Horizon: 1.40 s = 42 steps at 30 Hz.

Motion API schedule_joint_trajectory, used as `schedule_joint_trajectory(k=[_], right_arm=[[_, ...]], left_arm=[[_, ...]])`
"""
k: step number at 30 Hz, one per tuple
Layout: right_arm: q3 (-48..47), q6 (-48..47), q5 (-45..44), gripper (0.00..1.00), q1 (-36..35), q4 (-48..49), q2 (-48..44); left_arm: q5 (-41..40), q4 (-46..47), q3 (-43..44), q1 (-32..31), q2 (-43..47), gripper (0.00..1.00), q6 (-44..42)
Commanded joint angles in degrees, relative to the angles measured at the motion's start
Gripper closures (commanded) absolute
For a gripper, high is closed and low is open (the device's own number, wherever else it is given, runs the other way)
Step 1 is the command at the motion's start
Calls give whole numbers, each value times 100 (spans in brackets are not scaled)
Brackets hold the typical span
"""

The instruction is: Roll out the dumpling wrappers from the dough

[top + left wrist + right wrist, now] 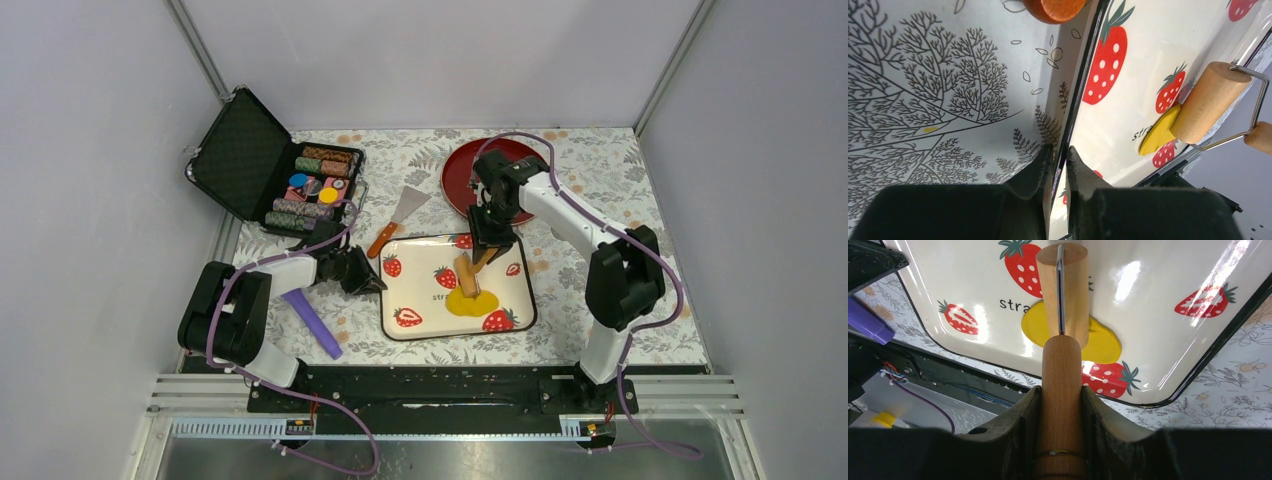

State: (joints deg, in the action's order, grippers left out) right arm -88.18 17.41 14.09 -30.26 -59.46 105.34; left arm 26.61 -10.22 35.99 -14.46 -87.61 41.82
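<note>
Centrally, a glossy rectangular strawberry-print tray [515,295] is lying on the floral-patterned table [420,150]. The dough [472,302], a soft bright-yellow patch pressed flat and irregular, is sitting inside the tray near its front edge. A smooth cylindrical wooden roller [466,275] on a thin wire frame is resting on the dough. The right gripper [1060,392] is clenching its fingers [1023,415] around the roller's rounded wooden handle [1060,365]. The left gripper [1059,152] is pinching the tray's thin dark left rim.

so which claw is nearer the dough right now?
Right. The right claw grips the rolling pin by its handle, with the roller resting on the dough. The left claw pinches the tray at its left rim, farther off.
</note>
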Motion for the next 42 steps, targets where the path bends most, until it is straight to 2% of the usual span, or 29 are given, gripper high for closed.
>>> schedule_joint_trajectory(k=[1,16,28,34,42], right_arm=[[491,286,689,100,-497,513,865],[236,411,666,100,-544,572,896],[-392,514,460,100,-473,630,-332],[-139,776,879,100,142,942,-1326],[1654,1101,1262,100,1844,1841,-2973]], left_arm=[[-1101,-565,-235,49,-315,100,-175],[-1102,-574,-241,49,-311,100,-170],[-1097,-575,-233,54,-318,100,-175],[-1094,-573,-233,49,-317,100,-185],[-1093,-573,-228,51,-313,100,-183]])
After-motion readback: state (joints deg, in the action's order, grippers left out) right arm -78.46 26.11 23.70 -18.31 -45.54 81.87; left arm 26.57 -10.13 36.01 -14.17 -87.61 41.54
